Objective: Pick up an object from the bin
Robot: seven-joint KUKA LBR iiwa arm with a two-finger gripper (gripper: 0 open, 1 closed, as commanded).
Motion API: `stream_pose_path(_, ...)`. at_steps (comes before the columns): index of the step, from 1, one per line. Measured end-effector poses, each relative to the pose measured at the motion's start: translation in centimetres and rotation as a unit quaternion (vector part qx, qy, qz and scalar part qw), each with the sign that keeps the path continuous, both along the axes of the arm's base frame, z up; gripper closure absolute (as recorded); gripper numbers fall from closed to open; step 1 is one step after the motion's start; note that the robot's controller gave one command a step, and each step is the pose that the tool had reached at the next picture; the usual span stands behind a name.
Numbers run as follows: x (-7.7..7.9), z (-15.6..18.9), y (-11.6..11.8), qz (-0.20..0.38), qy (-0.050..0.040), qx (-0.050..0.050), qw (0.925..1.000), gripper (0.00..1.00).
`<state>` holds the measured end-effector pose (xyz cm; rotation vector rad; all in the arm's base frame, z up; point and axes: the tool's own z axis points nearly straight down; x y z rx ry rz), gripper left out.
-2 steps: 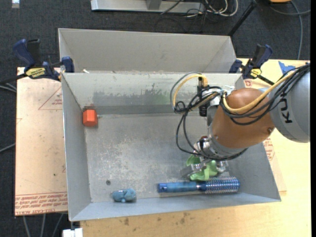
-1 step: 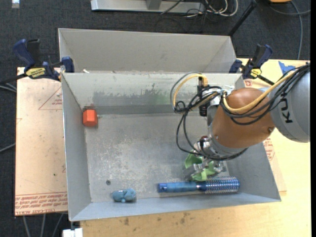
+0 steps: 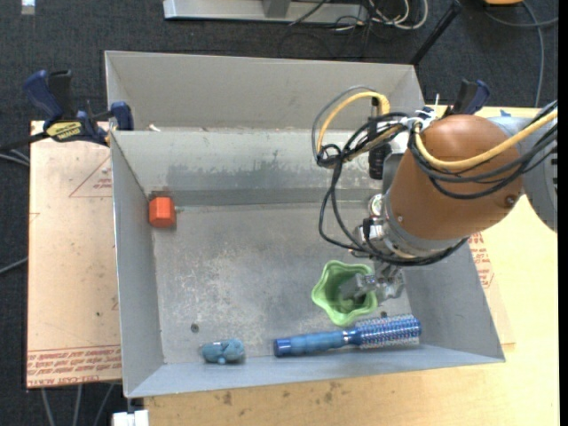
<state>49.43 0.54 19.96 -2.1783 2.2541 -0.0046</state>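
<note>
The grey metal bin [image 3: 257, 269] holds four loose things. A green cup-like bowl [image 3: 327, 293] with a wavy rim lies directly under the jaws, its hollow facing up. Just below the jaws, along the near wall, lies a blue hairbrush [image 3: 351, 337], bristle head nearest them. Well to their left, by the same wall, sits a small blue-grey toy [image 3: 224, 351]. An orange block [image 3: 161, 211] stands farthest from them, at the far left wall. The gripper [image 3: 368, 289] points down into the bowl's hollow, the orange-covered wrist above it; whether the jaws are spread or pressed together cannot be told.
</note>
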Motion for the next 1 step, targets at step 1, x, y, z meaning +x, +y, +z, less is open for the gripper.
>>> stream_pose_path(1,2.09,8.06,2.19,0.005,-0.0016,0.0,1.0,1.0)
